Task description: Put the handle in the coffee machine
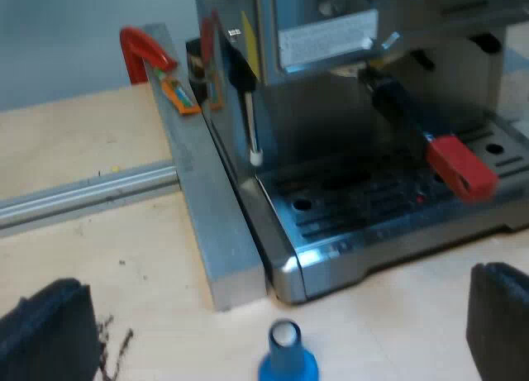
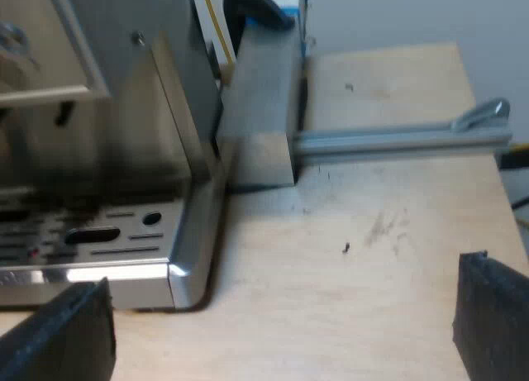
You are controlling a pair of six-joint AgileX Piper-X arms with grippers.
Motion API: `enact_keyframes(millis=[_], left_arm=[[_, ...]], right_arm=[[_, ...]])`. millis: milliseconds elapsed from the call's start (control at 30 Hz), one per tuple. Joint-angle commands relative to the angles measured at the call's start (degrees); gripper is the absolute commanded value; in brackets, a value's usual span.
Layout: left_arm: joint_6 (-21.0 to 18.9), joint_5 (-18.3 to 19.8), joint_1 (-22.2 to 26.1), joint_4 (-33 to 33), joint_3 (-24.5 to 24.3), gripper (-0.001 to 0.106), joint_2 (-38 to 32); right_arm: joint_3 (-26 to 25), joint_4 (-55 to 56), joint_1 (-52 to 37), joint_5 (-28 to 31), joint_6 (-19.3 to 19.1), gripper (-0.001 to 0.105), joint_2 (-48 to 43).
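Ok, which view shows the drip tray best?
The left wrist view: most of the tray shows, lying under the handle. The right wrist view catches just one corner of the tray.

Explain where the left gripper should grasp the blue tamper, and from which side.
Likely the narrow neck of the blue tamper, from above: it stands upright on the table on a wider base, and the left gripper is open with a finger on either side of it.

Light wooden tabletop bearing the espresso machine, a grey metal block just beside it, an aluminium rail and an upright blue tamper.
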Motion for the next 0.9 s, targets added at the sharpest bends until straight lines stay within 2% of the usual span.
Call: enact_keyframes(millis=[33,167,300,333,367,400,500,900], left_arm=[[-0.96,-2.29,-0.27,-5.4,3.41,0.091,-7.76],[-0.96,-5.3,-0.27,-9.27,8.18,0.091,-7.76],[-0.96,-5.7,-0.27,-10.69,11.73,0.091,-7.7],[-0.96,-5.7,-0.27,-11.11,14.52,0.091,-7.7],[-0.96,-5.7,-0.27,-11.11,14.99,0.091,-7.7],[-0.96,-5.7,-0.27,-11.11,15.44,0.091,-7.7],[-0.4,-5.7,-0.27,-14.07,18.04,0.091,-7.62],[-0.38,-5.7,-0.27,-14.54,18.26,0.091,-7.62]], right_arm=[[2.73,-3.03,-0.31,-0.76,-0.6,0.084,-2.53],[5.74,-4.23,-0.31,-0.76,-0.6,0.084,-2.53],[7.03,-4.42,-0.31,-0.76,-0.6,0.084,-2.53],[7.65,-4.44,-0.31,-0.76,-0.6,0.084,-2.53],[8.29,-4.42,-0.31,-0.76,-0.6,0.084,-2.53],[13.17,-4.42,-0.31,-0.76,-0.6,0.084,-2.43],[15.5,-4.42,-0.31,-0.55,-0.6,0.084,-2.43],[21.07,-8.73,-0.31,2.29,-0.71,0.084,-2.43]])
